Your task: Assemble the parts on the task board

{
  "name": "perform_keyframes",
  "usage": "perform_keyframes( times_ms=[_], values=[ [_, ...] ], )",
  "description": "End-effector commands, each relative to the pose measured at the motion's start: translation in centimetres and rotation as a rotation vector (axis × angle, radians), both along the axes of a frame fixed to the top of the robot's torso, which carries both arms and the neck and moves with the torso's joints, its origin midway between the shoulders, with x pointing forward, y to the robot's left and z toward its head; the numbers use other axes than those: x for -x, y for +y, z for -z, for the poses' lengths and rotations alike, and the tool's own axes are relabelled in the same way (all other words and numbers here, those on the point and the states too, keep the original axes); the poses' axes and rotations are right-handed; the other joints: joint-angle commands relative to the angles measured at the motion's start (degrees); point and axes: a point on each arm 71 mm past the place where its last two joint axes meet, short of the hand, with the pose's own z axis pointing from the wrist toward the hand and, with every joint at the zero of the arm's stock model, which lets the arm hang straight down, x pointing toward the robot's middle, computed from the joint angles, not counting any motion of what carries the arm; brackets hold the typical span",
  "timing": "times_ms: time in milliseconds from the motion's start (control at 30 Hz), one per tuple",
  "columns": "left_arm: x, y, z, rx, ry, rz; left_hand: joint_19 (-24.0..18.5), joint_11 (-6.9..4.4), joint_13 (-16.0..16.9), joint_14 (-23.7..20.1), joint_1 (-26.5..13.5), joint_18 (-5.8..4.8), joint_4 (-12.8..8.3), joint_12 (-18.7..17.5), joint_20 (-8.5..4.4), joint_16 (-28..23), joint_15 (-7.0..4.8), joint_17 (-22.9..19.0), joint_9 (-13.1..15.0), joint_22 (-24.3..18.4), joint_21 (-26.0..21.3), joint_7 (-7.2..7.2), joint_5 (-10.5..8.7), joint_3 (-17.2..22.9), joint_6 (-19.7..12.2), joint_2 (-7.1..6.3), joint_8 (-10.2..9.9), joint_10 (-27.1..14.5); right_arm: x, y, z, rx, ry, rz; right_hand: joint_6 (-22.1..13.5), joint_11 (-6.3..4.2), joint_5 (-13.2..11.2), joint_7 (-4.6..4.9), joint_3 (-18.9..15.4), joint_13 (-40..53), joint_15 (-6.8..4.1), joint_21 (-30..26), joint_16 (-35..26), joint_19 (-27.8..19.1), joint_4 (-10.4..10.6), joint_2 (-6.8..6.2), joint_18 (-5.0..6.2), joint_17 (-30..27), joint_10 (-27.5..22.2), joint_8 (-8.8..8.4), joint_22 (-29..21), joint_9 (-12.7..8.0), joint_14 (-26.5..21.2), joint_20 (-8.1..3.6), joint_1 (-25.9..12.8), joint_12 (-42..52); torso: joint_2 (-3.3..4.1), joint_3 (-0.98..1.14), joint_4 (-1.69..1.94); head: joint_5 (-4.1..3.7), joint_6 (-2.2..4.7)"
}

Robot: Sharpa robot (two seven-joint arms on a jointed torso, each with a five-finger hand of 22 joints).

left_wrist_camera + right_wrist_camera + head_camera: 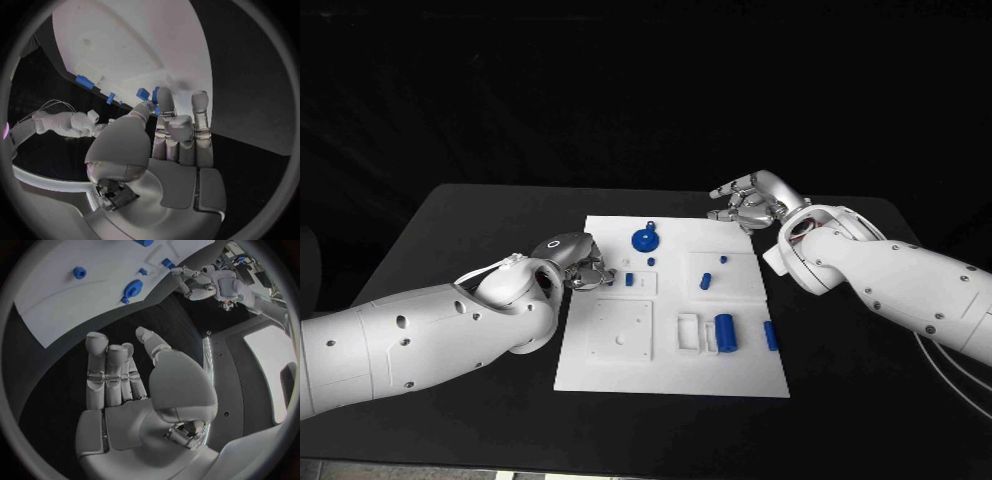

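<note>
- Black bench (473,215) carried the white task board (671,345) at its middle in the head view, with darkness behind.
- Head view: the left robot hand (578,268) lay at the board's left edge, fingers curled in beside a small blue part (629,279); whether it held anything could not be told here.
- Head view: the right robot hand (751,202) hovered off the board's far right corner, fingers apart, holding nothing.
- Head view: a round blue part (646,240) sat near the far edge, and a blue cylinder (726,331) stood beside a white block (689,333), next to a thinner blue peg (770,336).
- Left wrist view: the left robot hand (164,145) pinched a small blue part (154,95) at its fingertips over the board (125,35).
- Right wrist view: the right robot hand (134,390) was partly open and empty above the bench, the board (56,295) beyond it bearing the round blue part (132,290).
</note>
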Motion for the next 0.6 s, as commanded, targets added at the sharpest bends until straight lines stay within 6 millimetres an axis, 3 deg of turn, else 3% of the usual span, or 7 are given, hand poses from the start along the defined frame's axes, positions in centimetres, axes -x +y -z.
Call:
perform_keyframes(
  times_ms=[33,100,133,367,600],
  values=[
    [0.44,-0.27,1.13,-0.036,0.071,0.016,0.2,-0.94,0.2,-0.1,0.9,0.2,-5.0,0.4,0.45,0.5,-0.28,0.2,0.1,1.0,-0.3,-1.65,-1.52,5.5,1.7,-0.33,0.2,2.0,0.05,0.14,0.0,0.003,-0.001,-0.014,-0.2,-0.26,0.4,0.13,0.1,-0.1,-0.23,0.1,0.0,2.0,0.3,0.03,0.9,0.1,0.3,-0.33,3.4,0.0,0.2,-0.06,-0.3,0.1,0.06,0.04,0.0,-0.1,-0.01],
    [0.42,-0.28,1.17,-0.036,0.077,0.015,0.2,-0.92,0.4,0.0,1.2,0.19,-4.6,0.6,0.56,0.7,-0.27,0.4,0.2,1.0,-0.4,-1.75,-4.32,5.2,1.9,-0.13,0.2,2.0,0.05,0.13,0.0,0.003,-0.001,-0.014,-0.2,-0.26,0.4,0.13,0.1,-0.1,-0.23,0.1,0.0,2.0,0.3,0.03,0.9,0.1,0.3,-0.33,3.4,0.0,0.2,-0.06,-0.3,0.1,0.05,0.05,0.0,-0.09,0.0],
    [0.41,-0.28,1.21,-0.036,0.082,0.014,0.3,-0.88,0.6,0.0,1.7,0.25,-4.4,0.6,0.64,0.8,-0.24,0.4,0.1,1.0,-0.6,-1.72,-4.76,4.9,2.0,-0.03,0.1,2.0,0.06,0.13,-0.01,0.003,-0.001,-0.014,-0.2,-0.26,0.4,0.13,0.1,-0.1,-0.23,0.1,0.0,2.0,0.3,0.03,0.9,0.1,0.3,-0.33,3.4,0.0,0.2,-0.06,-0.3,0.1,0.03,0.05,0.0,-0.1,-0.02],
    [0.44,-0.3,1.4,-0.042,0.11,0.007,0.3,-0.88,0.9,0.0,2.4,0.3,-4.2,1.0,0.75,1.2,-0.17,0.9,0.0,1.1,-0.7,-1.74,-4.99,4.7,2.3,0.03,0.1,2.0,0.08,0.12,-0.02,0.003,-0.001,-0.014,-0.2,-0.26,0.4,0.13,0.2,-0.1,-0.23,0.0,-0.1,2.0,0.2,0.08,0.9,0.1,0.2,-0.32,3.4,0.0,0.1,-0.05,-0.4,0.1,0.02,0.06,-0.07,-0.11,-0.22],
    [0.61,-0.37,1.62,-0.051,0.147,0.005,0.3,-0.88,1.3,0.1,2.6,0.39,-4.5,1.3,0.86,1.6,-0.07,1.4,-0.2,1.1,-0.6,-1.75,-3.95,5.0,2.6,-0.02,0.1,2.0,0.1,0.11,-0.04,0.003,-0.002,-0.014,-0.2,-0.26,0.4,0.13,0.2,-0.1,-0.23,0.0,-0.1,2.0,0.2,0.08,0.9,0.1,0.2,-0.32,3.4,0.0,0.1,-0.05,-0.4,0.1,0.05,0.06,-0.06,-0.24,-0.31]
  ],
)
